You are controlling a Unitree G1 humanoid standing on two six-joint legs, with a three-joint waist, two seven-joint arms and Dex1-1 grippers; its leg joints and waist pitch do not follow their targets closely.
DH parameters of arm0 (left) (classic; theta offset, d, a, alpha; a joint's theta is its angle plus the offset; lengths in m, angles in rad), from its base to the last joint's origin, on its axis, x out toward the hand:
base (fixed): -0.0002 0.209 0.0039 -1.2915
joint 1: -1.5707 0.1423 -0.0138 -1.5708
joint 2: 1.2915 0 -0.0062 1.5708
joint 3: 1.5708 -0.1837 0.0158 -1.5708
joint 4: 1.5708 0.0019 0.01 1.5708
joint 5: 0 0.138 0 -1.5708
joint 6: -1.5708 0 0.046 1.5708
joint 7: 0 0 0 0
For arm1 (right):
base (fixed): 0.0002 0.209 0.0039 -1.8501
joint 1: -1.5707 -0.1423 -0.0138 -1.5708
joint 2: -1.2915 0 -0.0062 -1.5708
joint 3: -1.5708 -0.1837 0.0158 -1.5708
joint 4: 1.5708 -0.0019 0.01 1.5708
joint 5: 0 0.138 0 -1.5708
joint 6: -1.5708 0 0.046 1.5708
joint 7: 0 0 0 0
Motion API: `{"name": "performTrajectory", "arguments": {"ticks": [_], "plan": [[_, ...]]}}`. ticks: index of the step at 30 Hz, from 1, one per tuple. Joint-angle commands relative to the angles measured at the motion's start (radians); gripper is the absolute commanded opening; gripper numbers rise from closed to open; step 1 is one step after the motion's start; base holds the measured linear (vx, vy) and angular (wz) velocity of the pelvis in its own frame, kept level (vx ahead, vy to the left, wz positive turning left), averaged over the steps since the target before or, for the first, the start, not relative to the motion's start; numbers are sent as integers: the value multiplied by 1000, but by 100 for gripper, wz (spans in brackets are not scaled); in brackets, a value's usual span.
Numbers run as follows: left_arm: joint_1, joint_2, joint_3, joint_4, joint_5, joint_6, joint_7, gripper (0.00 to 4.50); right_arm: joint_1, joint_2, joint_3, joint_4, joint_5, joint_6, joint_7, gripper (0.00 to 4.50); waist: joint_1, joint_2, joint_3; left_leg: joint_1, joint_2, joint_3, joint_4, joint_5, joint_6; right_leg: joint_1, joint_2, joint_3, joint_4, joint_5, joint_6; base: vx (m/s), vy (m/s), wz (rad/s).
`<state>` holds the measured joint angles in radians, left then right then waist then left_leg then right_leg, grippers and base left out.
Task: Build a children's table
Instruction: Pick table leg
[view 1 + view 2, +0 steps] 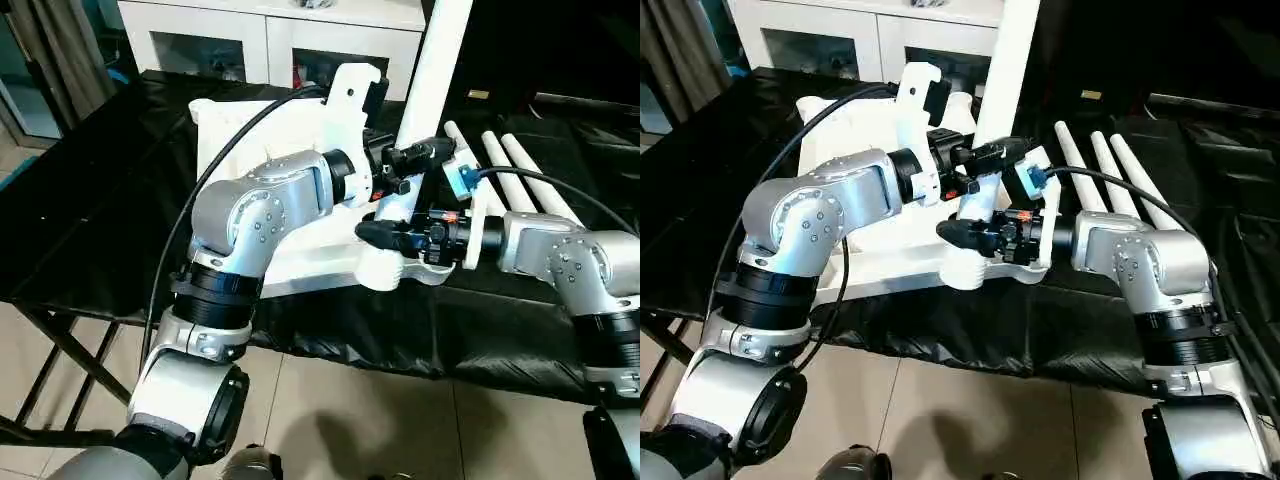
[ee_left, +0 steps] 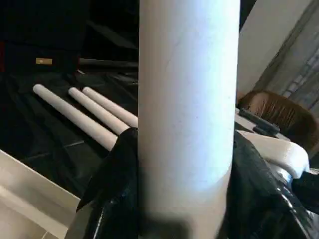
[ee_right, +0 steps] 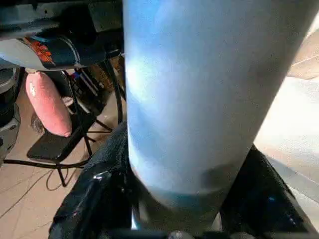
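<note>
both sets of fingers clamp one upright leg [image 1: 432, 70]: left gripper [image 1: 412, 156] higher, right gripper [image 1: 385, 237] lower, near its foot at the corner of the top [image 1: 300, 262]. the head views show that top lying on the black surface [image 1: 110, 180]. the left wrist view shows three spare legs [image 2: 94, 117] lying side by side beyond.

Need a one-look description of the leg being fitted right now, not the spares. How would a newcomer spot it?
Start at the white plastic rectangular tabletop lying on the black-covered bench. At its near right corner a long white tube leg stands upright, with the left gripper and the right gripper closed around its lower end. The three other white tube legs lie flat on the bench to its right.
</note>
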<state>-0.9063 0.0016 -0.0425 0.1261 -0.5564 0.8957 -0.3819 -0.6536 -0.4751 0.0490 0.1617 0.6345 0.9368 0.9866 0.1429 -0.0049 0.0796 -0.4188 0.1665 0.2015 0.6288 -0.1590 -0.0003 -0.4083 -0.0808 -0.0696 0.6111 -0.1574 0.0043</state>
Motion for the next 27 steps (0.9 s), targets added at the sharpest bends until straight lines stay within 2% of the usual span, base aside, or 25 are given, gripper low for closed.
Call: {"name": "performTrajectory", "arguments": {"ticks": [1, 6, 7, 9, 11, 12, 13, 14, 15, 16, 18, 20, 22, 23, 24, 25, 26, 27], "plan": [[-17, -8, -19, -21, -17, 15, -27, 187, 16, -9, 19, -16, -7, 1, 12, 190, 0, -12, -92, 44, 67, -40, -80, -236, -49, 42, -84, 44, -77, -309, -168, 0, 0, 0], [-15, 5, -43, -35, 10, 9, -27, 187, 26, -5, 12, -27, -6, -2, 6, 190, -1, -11, -92, 45, 67, -41, -81, -240, -48, 41, -84, 43, -78, -314, -167, 0, 0, 0], [-10, -2, -37, -41, 4, -2, -32, 243, 38, 9, -5, -37, -3, -14, -16, 190, -1, -10, -91, 45, 67, -41, -81, -242, -49, 41, -84, 43, -78, -315, -167, 0, 0, 0], [-7, -11, -28, -45, -5, -6, -33, 257, 47, 20, -20, -44, -2, -22, -36, 190, -1, -10, -92, 44, 67, -42, -81, -244, -52, 41, -84, 43, -78, -312, -170, 0, 0, 0], [-4, -46, 23, -43, -31, -52, -18, 285, 66, 54, -57, -58, -5, -60, -93, 190, -1, -9, -91, 45, 68, -41, -82, -248, -53, 40, -86, 43, -81, -316, -173, 0, 0, 0], [-3, -59, 46, -41, -35, -84, -8, 285, 74, 68, -73, -62, -5, -66, -122, 190, -1, -2, -90, 45, 68, -42, -82, -261, -56, 38, -87, 43, -83, -318, -176, 0, 0, 0], [-2, -74, 73, -41, -45, -108, 5, 292, 84, 82, -87, -71, -12, -89, -148, 190, -4, -7, -90, 42, 67, -43, -83, -265, -56, 41, -86, 42, -83, -319, -177, 0, 0, 0], [0, -85, 96, -41, -39, -152, 26, 292, 97, 107, -114, -78, -20, -127, -193, 190, -2, -3, -92, 44, 68, -43, -84, -268, -59, 41, -87, 41, -84, -320, -175, 0, 0, 0], [12, -96, 99, -54, 7, -266, 49, 292, 111, 138, -154, -83, -20, -151, -251, 190, -3, -4, -90, 44, 70, -45, -86, -277, -60, 37, -89, 43, -90, -324, -170, 0, 0, 0], [13, -96, 98, -56, 11, -271, 54, 292, 113, 140, -156, -84, -21, -155, -255, 190, -5, -5, -94, 46, 69, -46, -86, -283, -64, 41, -87, 40, -85, -320, -169, 0, 0, 0], [19, -97, 96, -67, 31, -289, 78, 292, 122, 149, -169, -92, -29, -182, -277, 190, -5, -6, -92, 46, 71, -45, -88, -281, -65, 40, -84, 41, -83, -311, -162, 0, 0, 0], [54, -85, 91, -125, 92, -334, 147, 292, 185, 192, -209, -170, -98, -333, -375, 190, -7, -9, -89, 47, 69, -44, -89, -300, -70, 35, -86, 42, -86, -355, -136, 0, 0, 0], [80, -66, 79, -156, 112, -352, 135, 292, 204, 197, -211, -197, -123, -344, -413, 190, -7, -7, -88, 45, 70, -47, -93, -284, -69, 35, -85, 43, -89, -369, -111, 0, 0, 0], [136, -14, 45, -210, 152, -367, 99, 292, 237, 203, -198, -236, -186, -391, -474, 190, -9, -1, -90, 45, 68, -46, -93, -276, -69, 34, -81, 43, -87, -364, -106, 0, 0, 0], [163, 11, 30, -230, 175, -376, 80, 292, 252, 207, -189, -252, -221, -425, -503, 190, -13, -5, -89, 43, 67, -44, -95, -271, -72, 32, -79, 44, -88, -364, -93, 0, 0, 0], [209, 43, 24, -249, 208, -386, 80, 292, 268, 199, -177, -278, -225, -376, -519, 190, -13, -2, -90, 43, 67, -46, -95, -271, -76, 32, -81, 44, -85, -366, -91, 0, 0, 0], [289, 89, 23, -270, 273, -424, 103, 292, 293, 195, -172, -318, -223, -302, -549, 190, -23, 0, -87, 45, 65, -44, -98, -288, -74, 31, -72, 45, -87, -370, -87, 0, 0, 0], [289, 89, 23, -270, 273, -424, 103, 292, 293, 195, -172, -318, -223, -302, -549, 190, -25, 1, -87, 45, 64, -45, -98, -295, -74, 31, -72, 45, -89, -379, -82, 0, 0, 0]]}}
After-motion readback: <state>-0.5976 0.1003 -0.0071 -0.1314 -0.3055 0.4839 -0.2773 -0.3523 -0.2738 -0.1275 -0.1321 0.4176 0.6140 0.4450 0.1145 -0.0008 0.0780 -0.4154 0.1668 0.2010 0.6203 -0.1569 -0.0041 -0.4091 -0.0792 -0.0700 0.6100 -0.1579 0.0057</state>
